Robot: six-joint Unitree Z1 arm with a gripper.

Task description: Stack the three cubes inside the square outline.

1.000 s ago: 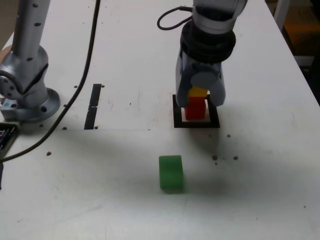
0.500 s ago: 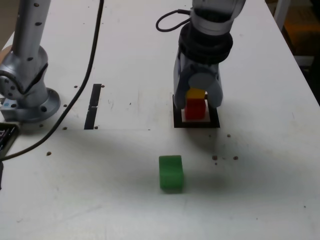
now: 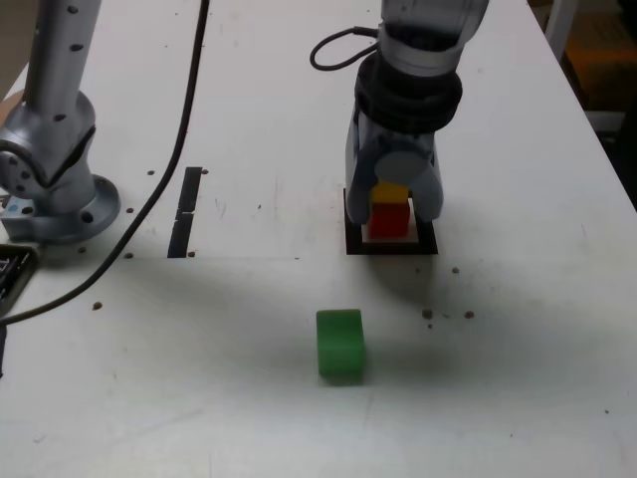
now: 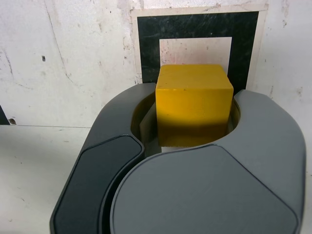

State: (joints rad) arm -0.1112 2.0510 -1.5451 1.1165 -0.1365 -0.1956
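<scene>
In the exterior view, your arm comes down from the far side of the table and stands almost upright over the square outline point(image 3: 390, 244), with the gripper point(image 3: 394, 204) pointing down. Its two fingers point(image 3: 431, 199) straddle a small stack inside the outline: the red cube point(image 3: 389, 218) sits on the white centre and the yellow cube point(image 3: 390, 191) rests on top of it. The fingers look set narrowly around the yellow cube, though from here you cannot tell whether they actually press on it. The green cube point(image 3: 340, 345) lies alone on the table, nearer the camera and a little to the exterior view's left of the outline, well apart from the stack.

In the wrist view, the yellow cube point(image 4: 194, 103) fills the space between the gripper's point(image 4: 192, 141) dark curved fingers point(image 4: 273, 141), close on both sides. Beyond it you see the black frame of the square outline point(image 4: 146, 44) and its pale centre.
</scene>
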